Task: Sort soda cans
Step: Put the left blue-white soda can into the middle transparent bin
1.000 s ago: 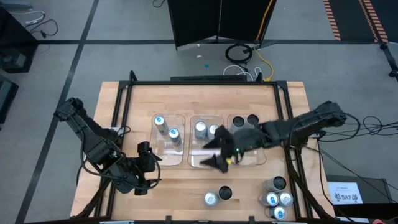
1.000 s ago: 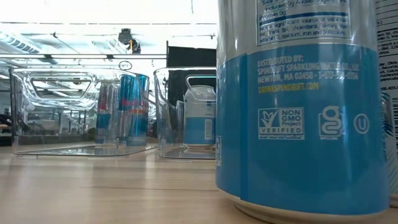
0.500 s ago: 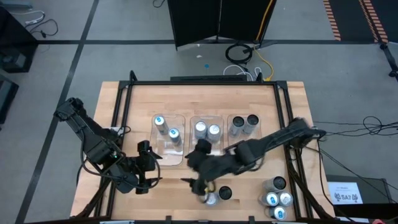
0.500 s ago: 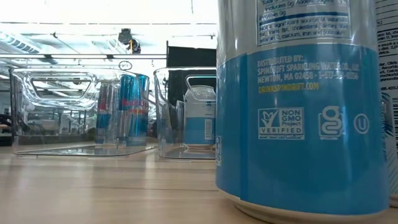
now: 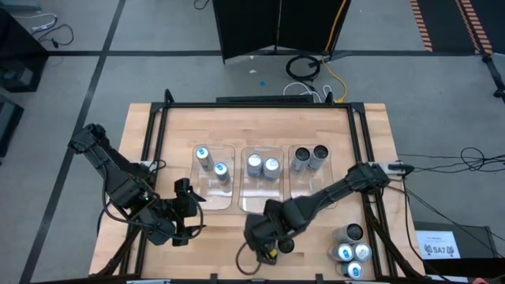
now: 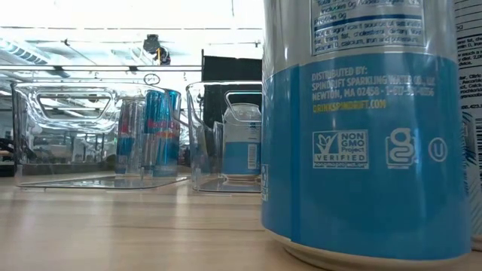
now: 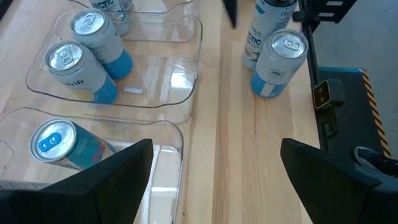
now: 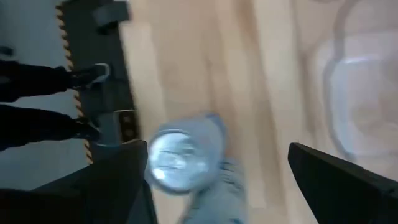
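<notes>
While the left gripper (image 5: 186, 211) waited spread farther off, the right gripper (image 8: 211, 186) hung parted over the upright silver-topped can (image 8: 180, 157), which stood just beneath and between its jaws.

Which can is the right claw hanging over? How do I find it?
Find the wooden table's front edge, before the middle clear tray. Two cans stand alone there, under the right claw. It is the blue can with the shiny silver top, not its dark-topped neighbour.
</notes>
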